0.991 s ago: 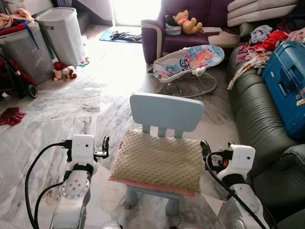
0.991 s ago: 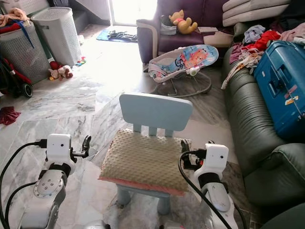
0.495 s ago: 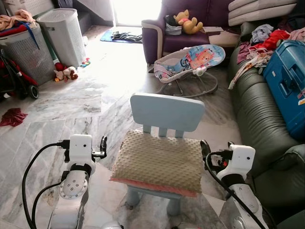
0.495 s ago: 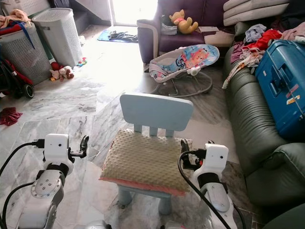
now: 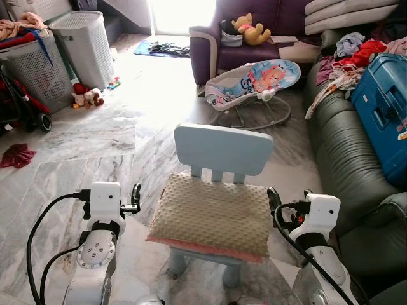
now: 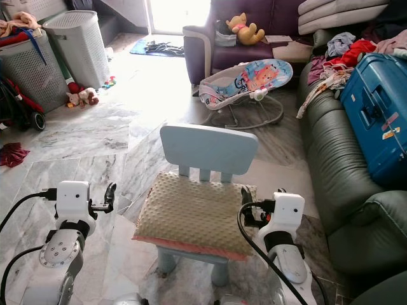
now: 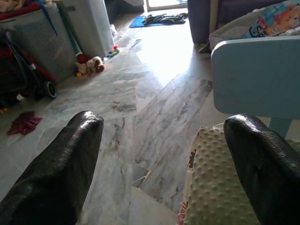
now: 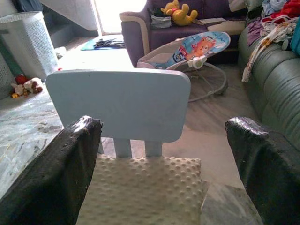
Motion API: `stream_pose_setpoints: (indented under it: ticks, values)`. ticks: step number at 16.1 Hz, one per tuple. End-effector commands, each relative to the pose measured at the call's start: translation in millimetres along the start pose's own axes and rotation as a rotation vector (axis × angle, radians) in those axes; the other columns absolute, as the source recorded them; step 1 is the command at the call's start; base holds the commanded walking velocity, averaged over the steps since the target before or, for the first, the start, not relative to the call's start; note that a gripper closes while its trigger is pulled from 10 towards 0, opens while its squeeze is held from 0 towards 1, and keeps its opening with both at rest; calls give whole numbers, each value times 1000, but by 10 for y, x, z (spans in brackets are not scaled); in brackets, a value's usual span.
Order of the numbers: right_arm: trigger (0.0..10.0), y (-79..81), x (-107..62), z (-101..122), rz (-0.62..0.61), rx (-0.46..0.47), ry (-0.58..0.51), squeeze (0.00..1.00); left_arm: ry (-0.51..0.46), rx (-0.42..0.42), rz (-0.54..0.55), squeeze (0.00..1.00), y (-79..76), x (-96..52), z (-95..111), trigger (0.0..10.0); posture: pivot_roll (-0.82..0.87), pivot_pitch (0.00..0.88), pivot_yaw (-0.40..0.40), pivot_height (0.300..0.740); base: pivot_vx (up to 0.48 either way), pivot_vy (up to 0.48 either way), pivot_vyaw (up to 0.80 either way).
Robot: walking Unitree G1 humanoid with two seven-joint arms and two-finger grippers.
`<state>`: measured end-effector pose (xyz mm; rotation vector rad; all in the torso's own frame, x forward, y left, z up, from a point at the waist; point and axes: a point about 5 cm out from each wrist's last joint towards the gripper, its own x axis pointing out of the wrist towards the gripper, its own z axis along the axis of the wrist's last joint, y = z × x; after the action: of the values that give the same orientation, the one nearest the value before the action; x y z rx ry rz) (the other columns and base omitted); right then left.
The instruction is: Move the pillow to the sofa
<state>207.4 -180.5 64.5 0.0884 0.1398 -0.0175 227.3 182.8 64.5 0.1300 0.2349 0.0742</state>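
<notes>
The green sofa [image 5: 343, 152] runs along the robot's right side, its far end loaded with a blue suitcase [image 5: 381, 108] and loose clothes [image 5: 353, 57], so free seat remains only at the near end; the lower cushions are cut off by the frame edge. A purple armchair [image 5: 238, 38] stands beyond, holding a yellow soft toy [image 5: 249, 28], with a baby bouncer [image 5: 254, 79] on the marble floor [image 5: 82, 140] in front of it. Directly ahead is a small pale-blue chair [image 5: 222, 149], and the pillow [image 5: 213, 213], beige and dimpled with a pink underside edge, lies flat on its seat, covering it and overhanging the front; the chair's front legs are visible beneath. The pillow has not been lifted. The left end effector [image 5: 135, 197] is just beside the pillow's left edge, fingers spread wide with nothing between them. The right end effector [image 5: 273, 198] sits near the pillow's right rear corner, likewise spread and empty. This flanking stance suggests preparation for a two-sided grasp. Actual contact between either end effector and the pillow cannot be confirmed. Laundry baskets [image 5: 57, 54] at far left are partly cropped.
</notes>
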Motion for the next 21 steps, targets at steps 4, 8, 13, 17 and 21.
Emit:
stream_pose_setpoints:
  ticks: [4, 8, 13, 17, 21]
  values:
    - [10000, 6, 14, 57, 5, -1, -22, 0, -9, 2, 16, 0, 44, -6, 35, 10000, -22, 0, 21, 740, 0, 0, 0]
    - [10000, -1, 23, 60, 6, 2, -22, 0, -9, 0, 16, 0, 41, -6, 40, 10000, -19, 0, 22, 740, 0, 0, 0]
    - [10000, -1, 28, 61, 13, 2, -24, 0, -16, 3, 10, 0, 15, 6, 51, 10000, -19, 0, 18, 740, 0, 0, 0]
    - [10000, -2, 45, 62, 16, -1, -24, 0, -21, -1, 9, 0, 2, 25, 60, 10000, -20, 0, 19, 740, 0, 0, 0]
    - [10000, -2, 56, 69, 16, -6, -27, 0, -22, -7, 10, 0, -4, 31, 62, 10000, -22, 0, 18, 740, 0, 0, 0]
